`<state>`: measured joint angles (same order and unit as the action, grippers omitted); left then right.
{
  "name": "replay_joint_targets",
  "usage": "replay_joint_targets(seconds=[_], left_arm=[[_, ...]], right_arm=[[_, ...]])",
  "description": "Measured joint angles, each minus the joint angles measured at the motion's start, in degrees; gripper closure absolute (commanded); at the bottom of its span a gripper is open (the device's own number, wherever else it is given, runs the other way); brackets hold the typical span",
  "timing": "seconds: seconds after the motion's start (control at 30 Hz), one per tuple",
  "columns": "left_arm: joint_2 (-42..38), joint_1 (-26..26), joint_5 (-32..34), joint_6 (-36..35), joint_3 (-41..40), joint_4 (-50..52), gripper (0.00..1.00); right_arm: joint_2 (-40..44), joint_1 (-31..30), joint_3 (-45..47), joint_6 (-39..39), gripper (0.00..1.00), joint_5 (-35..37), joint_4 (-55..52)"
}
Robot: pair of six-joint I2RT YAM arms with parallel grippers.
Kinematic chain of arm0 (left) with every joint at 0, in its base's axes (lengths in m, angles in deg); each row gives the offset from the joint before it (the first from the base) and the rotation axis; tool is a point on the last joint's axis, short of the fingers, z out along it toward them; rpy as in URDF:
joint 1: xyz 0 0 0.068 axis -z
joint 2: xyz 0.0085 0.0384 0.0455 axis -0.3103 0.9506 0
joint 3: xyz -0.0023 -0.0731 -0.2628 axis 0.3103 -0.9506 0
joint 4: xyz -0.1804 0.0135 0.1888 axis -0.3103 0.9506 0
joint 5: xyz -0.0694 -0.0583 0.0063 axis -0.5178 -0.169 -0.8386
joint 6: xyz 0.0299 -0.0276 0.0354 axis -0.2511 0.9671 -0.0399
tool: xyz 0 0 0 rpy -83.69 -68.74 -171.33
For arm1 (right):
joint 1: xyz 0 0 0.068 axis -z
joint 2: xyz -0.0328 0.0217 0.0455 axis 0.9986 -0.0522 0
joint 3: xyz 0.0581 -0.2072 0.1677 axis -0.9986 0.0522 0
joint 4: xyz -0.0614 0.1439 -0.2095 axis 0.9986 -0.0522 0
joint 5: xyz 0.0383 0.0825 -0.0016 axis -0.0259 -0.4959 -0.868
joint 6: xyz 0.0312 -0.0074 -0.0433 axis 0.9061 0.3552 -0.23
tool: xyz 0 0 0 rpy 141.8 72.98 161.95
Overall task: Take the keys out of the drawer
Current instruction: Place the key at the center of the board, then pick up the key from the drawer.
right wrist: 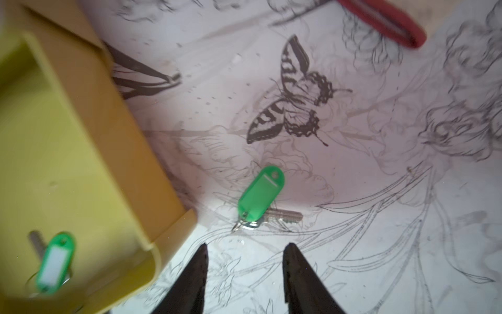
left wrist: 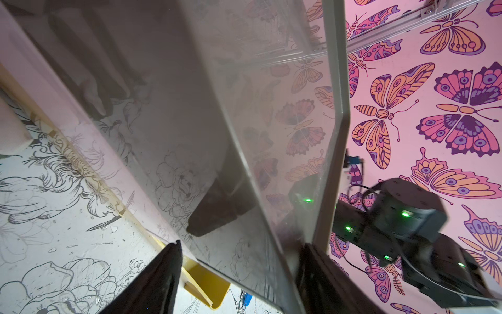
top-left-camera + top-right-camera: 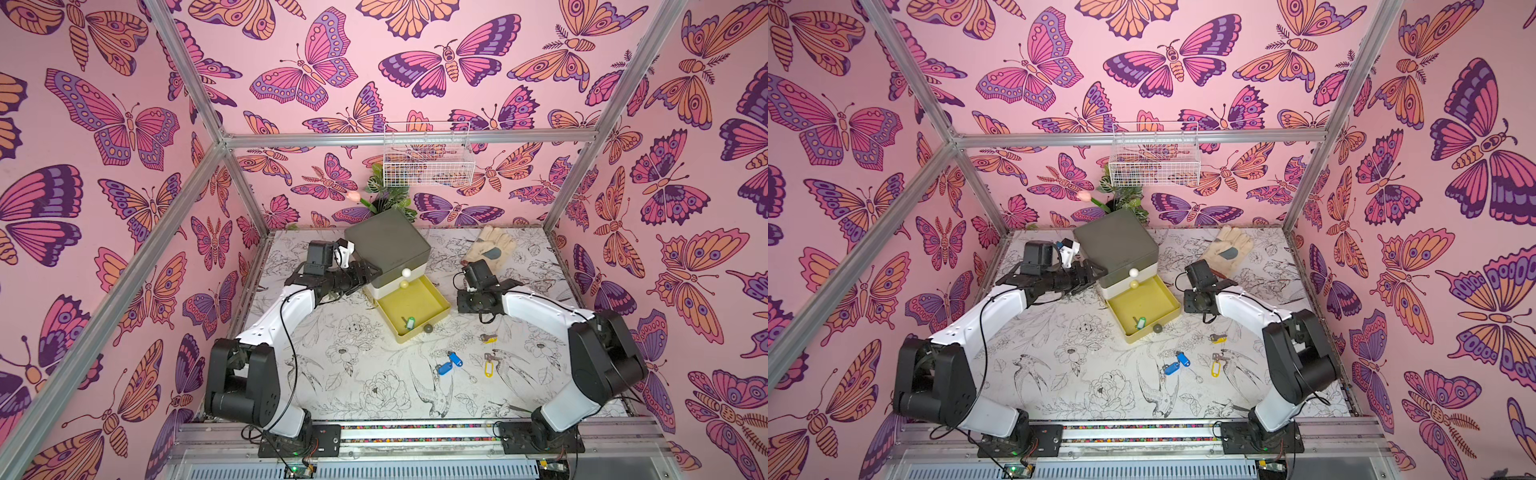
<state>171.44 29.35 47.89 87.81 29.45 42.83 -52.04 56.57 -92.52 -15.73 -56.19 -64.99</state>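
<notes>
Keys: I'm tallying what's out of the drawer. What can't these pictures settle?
Hidden: loose green-tagged key on the table, under the right arm in both top views.
Hidden: rear of the drawer, under the cabinet in both top views.
Blurred: second green-tagged key inside it, in the right wrist view.

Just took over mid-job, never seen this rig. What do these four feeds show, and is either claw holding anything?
Two robot arms stand at a table, each ending in a two-finger claw. Both top views look down on everything from one camera head; the other two come from wrist cameras. The left claw is spread against a corner of the grey drawer cabinet. The right claw is open and empty; a green-tagged key lies on the table just ahead of it. Another lies in the open yellow drawer. Two blue-tagged keys, two yellow-tagged keys and a glove lie on the table.
</notes>
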Motion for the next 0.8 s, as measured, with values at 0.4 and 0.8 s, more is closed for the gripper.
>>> replay_joint_targets(seconds=[0.4, 0.8], left_arm=[[1.07, 0.00, -0.33, 0.02, 1.14, 0.50, 0.25], [1.14, 0.00, -0.92, 0.35, 0.74, -0.15, 0.25]], right_arm=[[-8.41, -12.20, -15.26, -6.64, 0.37, -16.85, -7.91], [-18.99, -16.63, -17.38, -8.92, 0.01, -17.86, -8.26]])
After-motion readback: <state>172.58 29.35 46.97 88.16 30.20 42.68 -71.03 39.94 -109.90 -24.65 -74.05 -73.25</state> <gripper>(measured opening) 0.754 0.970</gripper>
